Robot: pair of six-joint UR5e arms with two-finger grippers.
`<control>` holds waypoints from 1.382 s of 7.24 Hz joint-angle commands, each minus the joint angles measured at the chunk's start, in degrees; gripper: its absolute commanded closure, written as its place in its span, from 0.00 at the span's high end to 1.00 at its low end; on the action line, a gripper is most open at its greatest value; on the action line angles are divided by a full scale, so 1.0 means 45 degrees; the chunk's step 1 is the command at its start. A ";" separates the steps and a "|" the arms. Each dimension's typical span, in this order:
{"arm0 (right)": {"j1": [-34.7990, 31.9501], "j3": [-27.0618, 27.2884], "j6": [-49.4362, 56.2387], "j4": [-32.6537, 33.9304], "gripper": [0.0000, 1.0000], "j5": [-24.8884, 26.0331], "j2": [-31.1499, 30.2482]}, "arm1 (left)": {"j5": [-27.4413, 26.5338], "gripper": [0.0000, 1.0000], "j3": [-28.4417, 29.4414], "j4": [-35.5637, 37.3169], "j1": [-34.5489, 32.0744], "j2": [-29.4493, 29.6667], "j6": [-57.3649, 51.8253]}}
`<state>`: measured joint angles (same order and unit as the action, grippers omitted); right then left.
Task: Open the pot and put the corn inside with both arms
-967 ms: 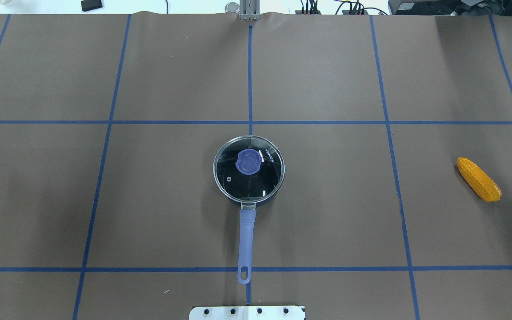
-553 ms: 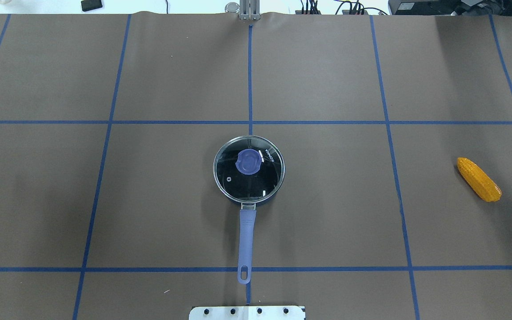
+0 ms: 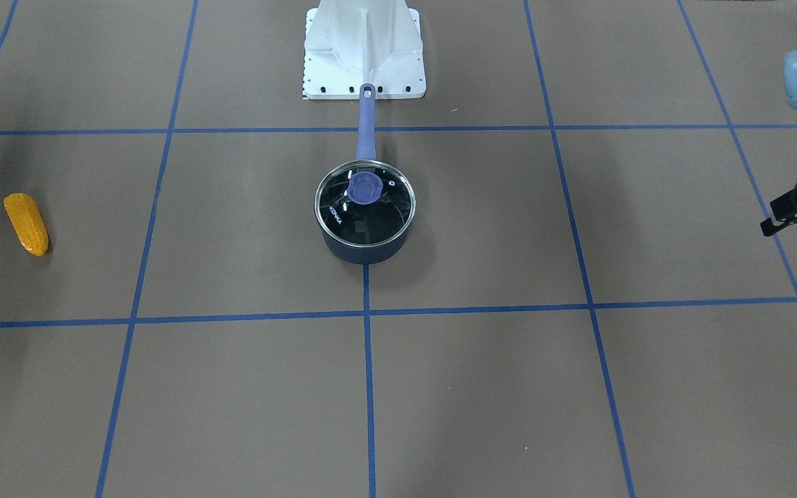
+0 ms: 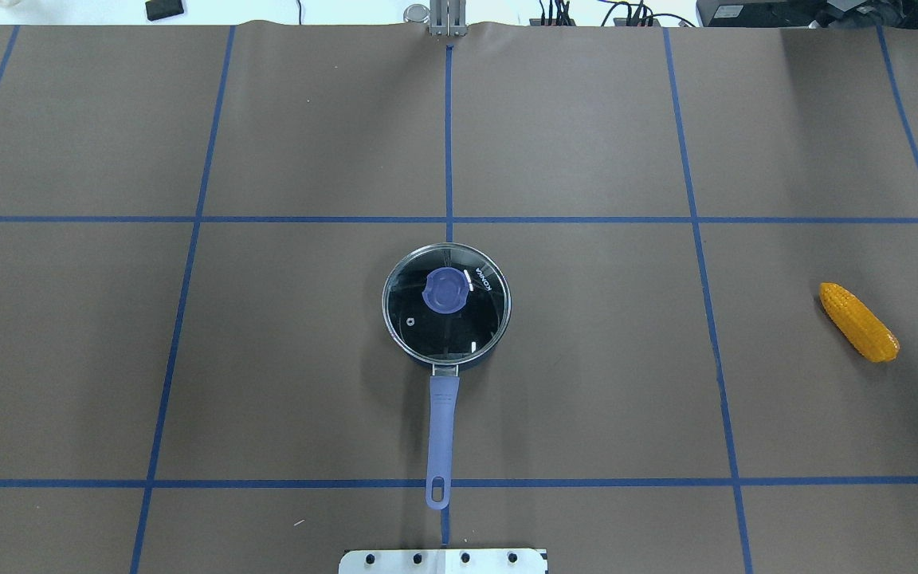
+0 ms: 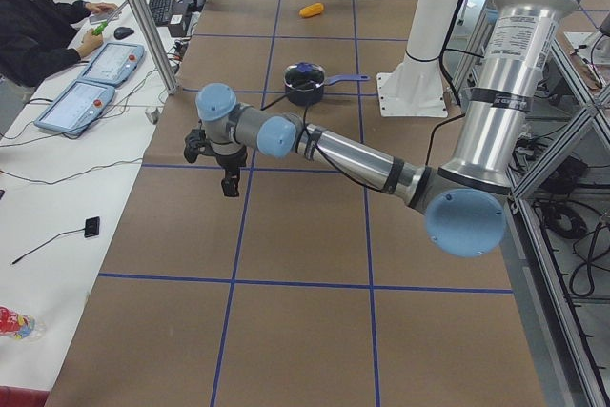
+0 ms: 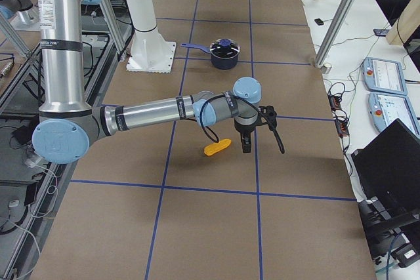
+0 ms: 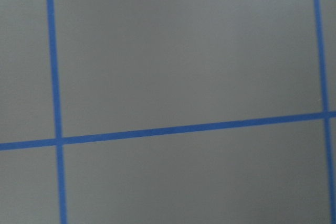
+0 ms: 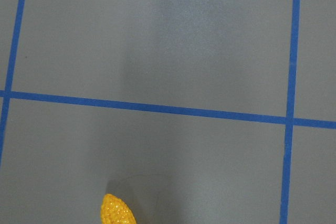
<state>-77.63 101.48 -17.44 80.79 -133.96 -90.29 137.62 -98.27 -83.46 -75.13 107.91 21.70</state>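
The dark navy pot (image 4: 459, 363) stands at the table's middle with the glass lid (image 4: 475, 319) and its blue knob (image 4: 445, 289) on it. Its lavender handle (image 4: 441, 430) points at the robot base. The pot also shows in the front view (image 3: 364, 250). The corn (image 4: 859, 321) lies flat at the far right, and its tip shows in the right wrist view (image 8: 116, 211). My left gripper (image 3: 796, 221) hangs at the far left edge, far from the pot. My right gripper (image 6: 248, 143) hovers just beyond the corn (image 6: 217, 147). Both grippers' jaws stand wide open.
The white robot base plate (image 4: 443, 560) sits just behind the handle's end. Blue tape lines divide the brown table cover. A metal post (image 4: 445, 20) stands at the far edge. An operator (image 5: 38, 26) sits at a side desk beyond that edge.
My left gripper's tip has come into the overhead view at the left edge. My right gripper's tip has shifted slightly farther away at the right edge. Pot and corn have not moved.
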 commanded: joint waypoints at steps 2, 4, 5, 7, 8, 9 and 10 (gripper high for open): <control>0.0470 0.0318 0.0202 -0.0062 1.00 -0.0016 0.0163 | -0.0229 0.99 -0.0644 0.2394 0.2487 0.3705 0.3772; 0.0668 0.0105 0.0008 -0.0531 1.00 -0.0016 0.0028 | -0.0676 0.99 -0.0663 0.2354 0.3759 0.4726 0.4493; 0.0707 0.0104 0.0008 -0.0532 1.00 -0.0056 -0.0012 | -0.1686 0.99 -0.0586 0.2374 0.4539 0.5310 0.4532; 0.1542 0.0143 0.0163 -0.0571 1.00 0.0021 -0.0557 | -0.2782 0.99 -0.0391 0.2374 0.6218 0.6287 0.5424; 0.2030 0.0124 0.0183 -0.1151 0.99 0.0138 -0.0888 | -0.3563 1.00 -0.0196 0.2374 0.7193 0.6892 0.6011; 0.2538 0.0105 0.0184 -0.1930 0.97 0.0390 -0.1317 | -0.4093 1.00 0.0173 0.2374 0.7648 0.7458 0.6229; 0.3065 0.0085 0.0184 -0.2363 0.96 0.0741 -0.1476 | -0.4466 1.00 0.0293 0.2374 0.8058 0.7696 0.6251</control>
<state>-66.67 101.96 -16.64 73.03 -132.24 -95.57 120.07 -97.99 -72.77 -41.55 140.53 49.04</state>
